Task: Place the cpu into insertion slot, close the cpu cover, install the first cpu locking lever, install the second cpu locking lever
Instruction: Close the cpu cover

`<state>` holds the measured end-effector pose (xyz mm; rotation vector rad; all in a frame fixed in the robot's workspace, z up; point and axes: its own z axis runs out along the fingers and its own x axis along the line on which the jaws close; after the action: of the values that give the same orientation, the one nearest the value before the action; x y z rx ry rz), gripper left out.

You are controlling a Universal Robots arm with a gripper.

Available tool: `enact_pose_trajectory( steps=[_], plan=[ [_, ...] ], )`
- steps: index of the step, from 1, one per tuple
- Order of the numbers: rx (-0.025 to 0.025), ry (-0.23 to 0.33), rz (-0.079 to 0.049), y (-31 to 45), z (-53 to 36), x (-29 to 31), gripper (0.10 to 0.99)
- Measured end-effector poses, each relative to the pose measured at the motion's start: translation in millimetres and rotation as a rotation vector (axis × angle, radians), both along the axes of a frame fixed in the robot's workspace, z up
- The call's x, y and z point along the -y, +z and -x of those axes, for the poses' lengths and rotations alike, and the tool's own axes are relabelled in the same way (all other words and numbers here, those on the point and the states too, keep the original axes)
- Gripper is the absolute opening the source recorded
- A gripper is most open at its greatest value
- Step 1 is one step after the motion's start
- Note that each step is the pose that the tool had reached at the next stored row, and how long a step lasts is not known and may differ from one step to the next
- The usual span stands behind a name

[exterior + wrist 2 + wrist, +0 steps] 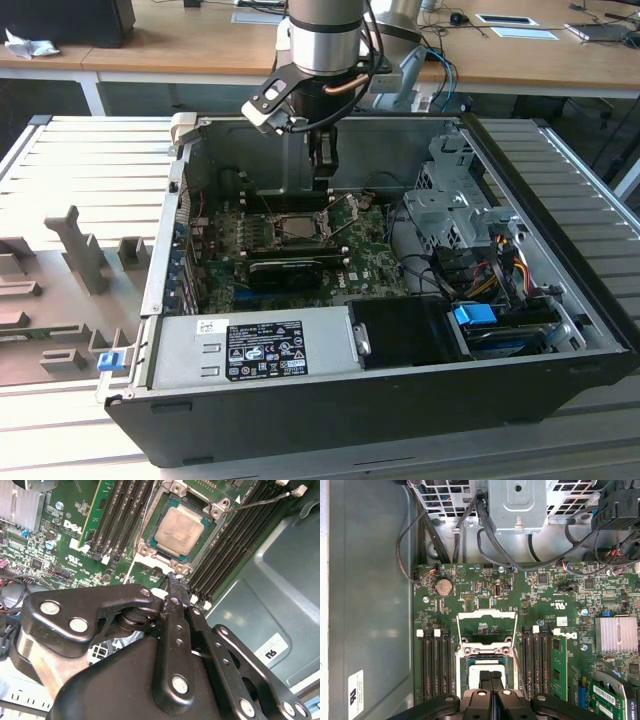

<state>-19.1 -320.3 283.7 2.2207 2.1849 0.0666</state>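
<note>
Gripper (322, 180), fingers pressed together and empty, hangs mid-frame in the exterior view above the cpu (180, 530). Judged light, stiff, fragile: grasp opposite edges.

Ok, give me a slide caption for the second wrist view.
Shut pincer poised beside the insertion slot, with the cpu seated inside.
</note>
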Motion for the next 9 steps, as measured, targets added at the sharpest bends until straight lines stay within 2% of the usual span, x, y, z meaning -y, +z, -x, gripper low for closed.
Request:
enact_pose_trajectory(
  steps=[9],
  plan=[
    [0.0, 0.0, 0.0, 0.4, -0.7, 0.0, 0.106]
  ],
)
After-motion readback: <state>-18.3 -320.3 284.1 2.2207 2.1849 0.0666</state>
